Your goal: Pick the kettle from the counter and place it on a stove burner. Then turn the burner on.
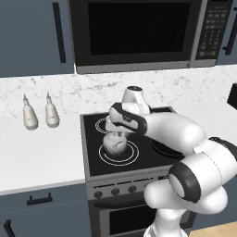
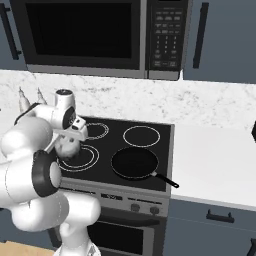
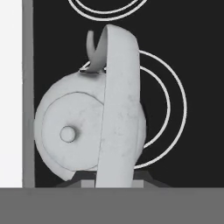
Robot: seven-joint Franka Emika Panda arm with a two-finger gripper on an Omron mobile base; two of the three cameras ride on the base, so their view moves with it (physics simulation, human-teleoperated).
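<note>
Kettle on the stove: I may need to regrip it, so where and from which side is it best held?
Grip the small white-grey marbled kettle by its thin arched handle, coming from straight above: the band rises clear over the lid, while the round body looks too wide.

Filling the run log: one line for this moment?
stage: placing | pincer: shut on kettle handle | kettle: over front-left burner, off-centre to the left | contact with glass: cannot tell | pan: front-right burner | knobs: untouched
</note>
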